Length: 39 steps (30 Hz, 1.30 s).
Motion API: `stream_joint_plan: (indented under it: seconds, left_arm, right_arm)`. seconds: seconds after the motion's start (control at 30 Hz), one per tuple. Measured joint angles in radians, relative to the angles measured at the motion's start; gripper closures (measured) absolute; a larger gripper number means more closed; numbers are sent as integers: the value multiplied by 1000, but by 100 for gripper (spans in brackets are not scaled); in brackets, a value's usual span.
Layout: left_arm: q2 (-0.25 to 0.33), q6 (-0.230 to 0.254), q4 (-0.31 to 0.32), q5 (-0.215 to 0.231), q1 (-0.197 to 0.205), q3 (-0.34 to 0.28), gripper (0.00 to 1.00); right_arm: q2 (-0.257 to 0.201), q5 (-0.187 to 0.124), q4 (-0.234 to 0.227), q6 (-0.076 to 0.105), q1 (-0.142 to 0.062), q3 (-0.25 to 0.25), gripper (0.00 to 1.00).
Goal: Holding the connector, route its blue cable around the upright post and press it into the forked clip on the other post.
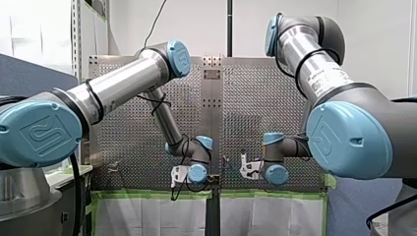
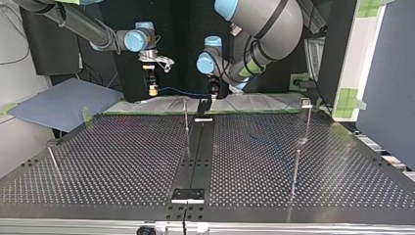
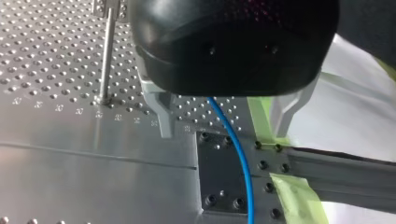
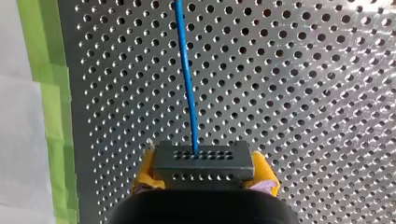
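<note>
**Connector in my right gripper, cable strung across to my left, post not yet rounded**

My right gripper [image 4: 205, 171] is clamped on the black connector [image 4: 204, 161], with its yellow pads pressing on the 2 short ends. The blue cable [image 4: 187, 79] leaves the connector's face and runs straight ahead of the fingers over the perforated table [image 2: 122, 161].

My left gripper [image 3: 224, 128] is spread wide. The cable hangs down between its 2 metal fingers and, as far as I can see, touches neither, so it is only straddled there, not gripped.

The next move depends on how that span lies. In the top view the cable stretches nearly level, from the connector at the view's left to my left gripper nearer the middle, along the table's far edge. The upright post [image 2: 186, 125] stands between the 2 grippers, on the camera's side of the span, and the cable does not touch it. The cable's long axis therefore runs across the post rather than around it.

A second post [image 2: 307, 122], at the view's right, carries a small fitting on top [image 2: 306, 102]. I take this fitting for the forked clip, though it is too small to be sure. It lies well away from the connector and closer to my left arm.

My judgement is that the connector has to be swung past the upright post toward the camera's side so the cable bends against it, and only then carried across to the clip.
</note>
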Motion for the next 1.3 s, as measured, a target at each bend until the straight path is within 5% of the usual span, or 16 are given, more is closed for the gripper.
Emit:
stream_joint_plan:
  seconds: [0.37, 0.63, 0.9, 1.3]
  left_arm:
    - [0, -102, 0, -6, -2, -1, 1]
    - [5, -158, 10, -7, -11, -33, 1]
    - [6, -152, 84, 18, -12, -103, 1]
    - [7, -197, 184, 29, 15, -112, 1]
  right_arm:
    - [4, -86, 0, 20, -12, -1, 66]
    - [5, -89, 2, 11, -13, -2, 66]
    - [6, -88, 2, 8, -12, -3, 66]
    - [8, -84, 5, 7, -8, -3, 66]
